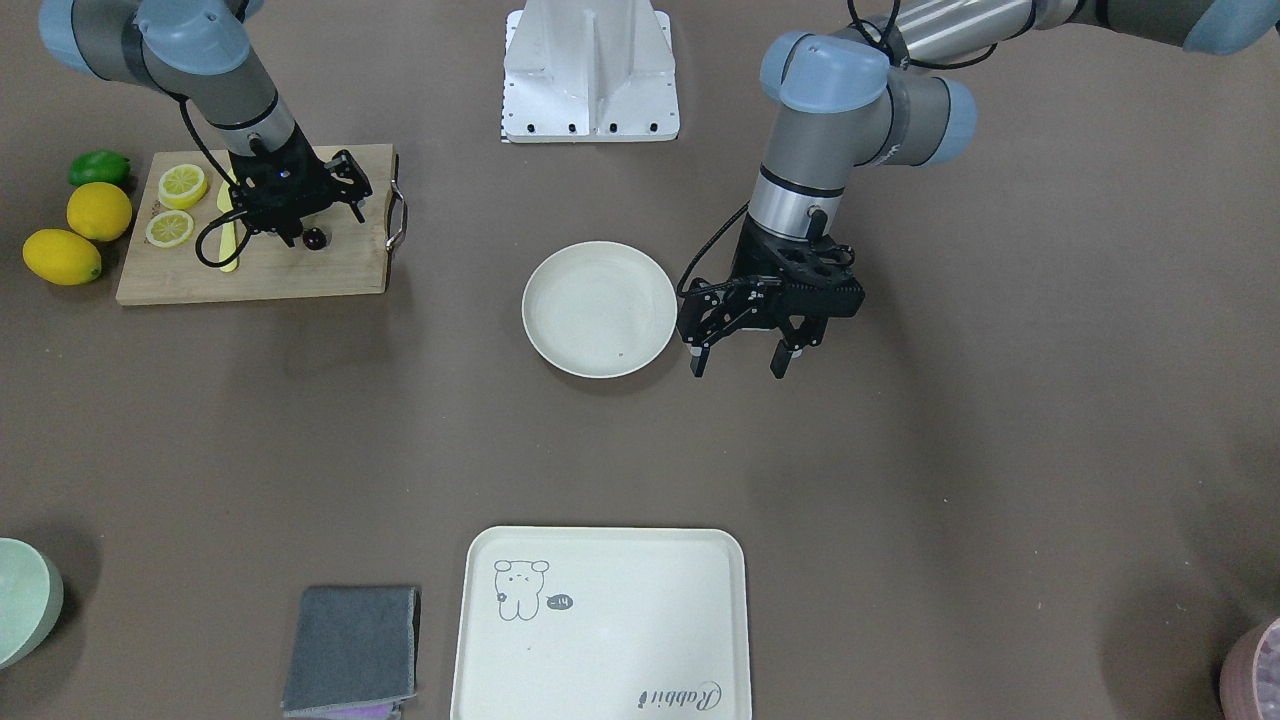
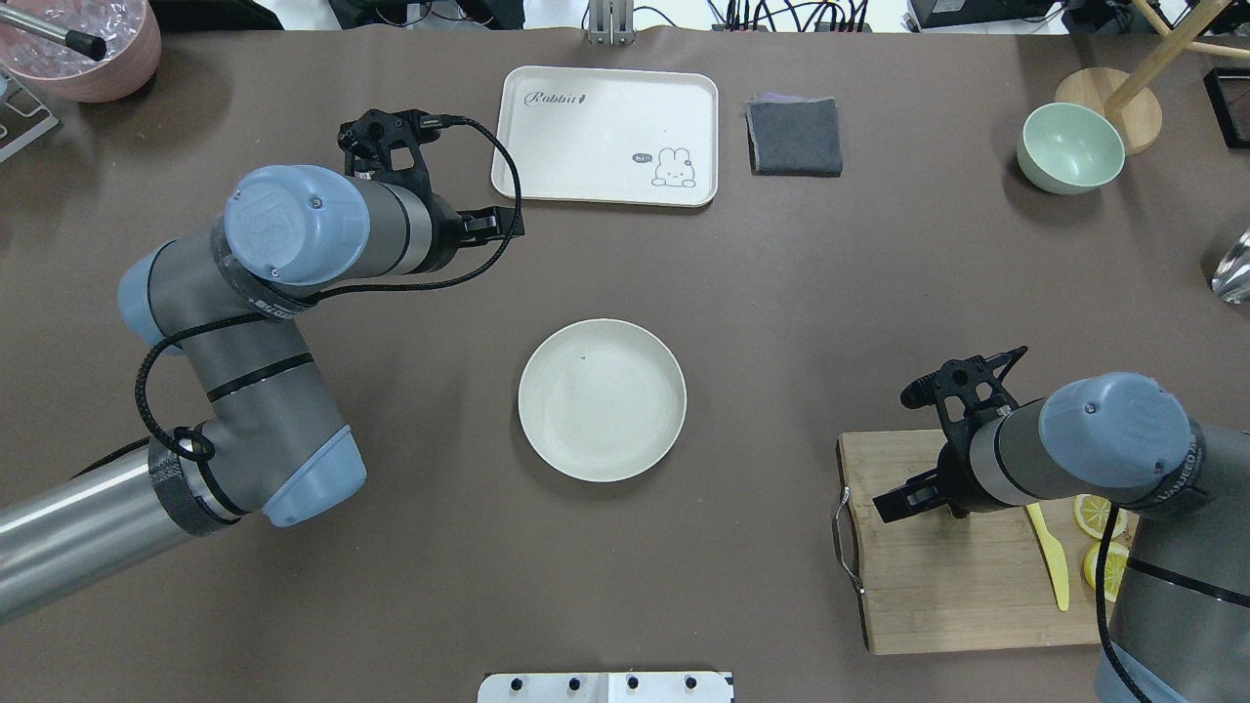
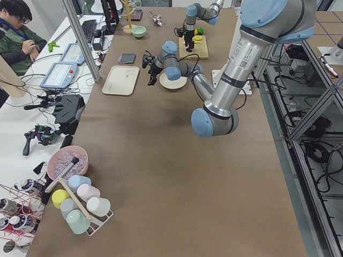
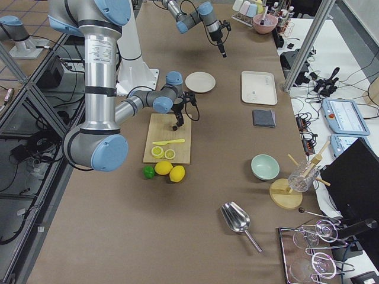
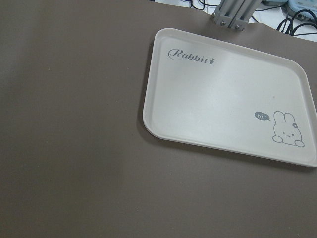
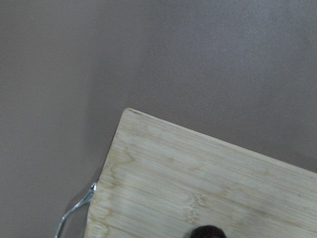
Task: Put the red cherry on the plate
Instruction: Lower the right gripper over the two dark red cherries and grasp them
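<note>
The red cherry [image 1: 315, 238] is a tiny dark pair lying on the wooden cutting board [image 1: 260, 272]. One cherry shows beside the tip of my right gripper [image 1: 298, 234], which points down onto the board right at it. The fingertips are open. In the right wrist view the cherry [image 6: 208, 232] peeks in at the bottom edge. The cream plate [image 1: 600, 310] lies empty at the table's middle. My left gripper [image 1: 737, 364] hangs open just beside the plate, holding nothing.
On the board lie lemon slices [image 1: 183, 186] and a yellow knife [image 1: 230, 240]. Two lemons [image 1: 98, 211] and a lime [image 1: 98, 167] sit beside it. The rabbit tray [image 1: 600, 620], grey cloth [image 1: 352, 648] and green bowl [image 1: 25, 600] line the far edge.
</note>
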`<state>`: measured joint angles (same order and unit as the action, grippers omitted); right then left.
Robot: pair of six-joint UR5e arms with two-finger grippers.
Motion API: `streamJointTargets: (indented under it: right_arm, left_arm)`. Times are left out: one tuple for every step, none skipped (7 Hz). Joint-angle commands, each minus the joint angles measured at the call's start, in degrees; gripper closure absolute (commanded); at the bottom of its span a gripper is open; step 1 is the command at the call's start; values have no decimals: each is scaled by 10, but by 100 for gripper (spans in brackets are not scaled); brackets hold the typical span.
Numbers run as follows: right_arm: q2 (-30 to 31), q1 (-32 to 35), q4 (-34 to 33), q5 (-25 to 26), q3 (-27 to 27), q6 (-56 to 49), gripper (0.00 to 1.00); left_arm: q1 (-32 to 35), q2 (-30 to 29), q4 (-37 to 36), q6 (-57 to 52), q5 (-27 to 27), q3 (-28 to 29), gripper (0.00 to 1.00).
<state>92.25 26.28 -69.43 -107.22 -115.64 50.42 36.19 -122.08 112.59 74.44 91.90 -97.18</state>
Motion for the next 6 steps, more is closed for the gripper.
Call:
streamJointTargets:
  right_arm:
    - [0,-1,9,2,10,8,20]
    - [0,-1,10,2,10,18,67]
    - [0,-1,11,3,10,18,98]
    - [-1,0,11,5,9,18,100]
    - [-1,0,11,18,8,20,100]
    - [-3,1,11,18,5,20,100]
  left_arm:
    - [-1,0,0,0,-1,1,2]
    - [-1,0,0,0,0,1,2]
    - [-1,0,0,0,0,1,2]
    - [-1,0,0,0,0,1,2]
    - [-1,0,0,0,0,2,2]
    - [-1,0,0,1,0,2,2]
